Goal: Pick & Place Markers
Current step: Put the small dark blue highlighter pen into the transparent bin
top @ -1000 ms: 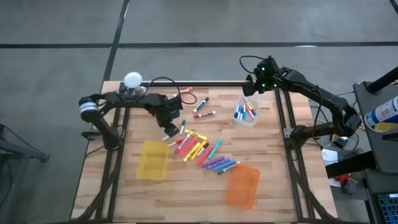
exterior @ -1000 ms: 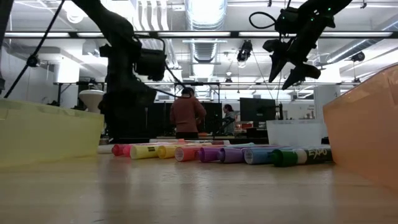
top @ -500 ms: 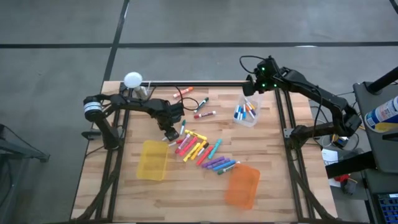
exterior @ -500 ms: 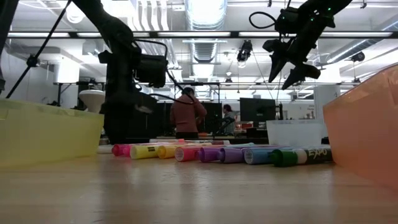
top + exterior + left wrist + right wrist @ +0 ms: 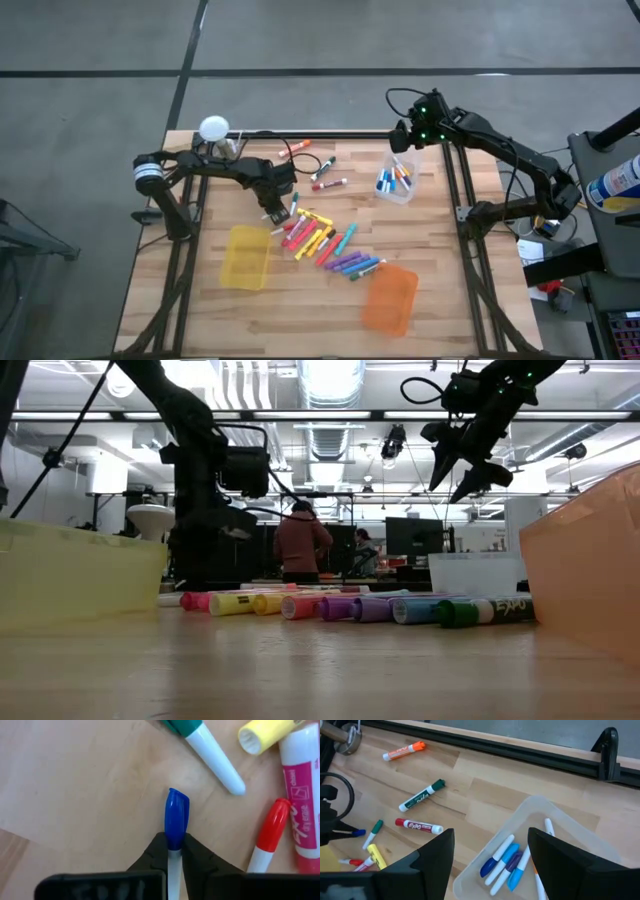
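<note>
Grey concrete floor surrounds the wooden table; overhead ducting, strip lights and distant monitors fill the room behind.

Left end effector low at the table, fingers pinched together, right end effector raised, fingers spread

Worktop: pale wooden butcher-block planks, dark rail along the far edge; a loose heap of markers lies near the centre, in yellow, pink, red, purple, teal and blue; three more markers lie apart toward the far edge, one orange-capped, one green-capped, one red-capped; a yellow bin sits left of the heap; an orange bin sits near the front edge; a clear bin holding several markers sits near the far right corner; a white rounded object stands at the far left corner.
</note>
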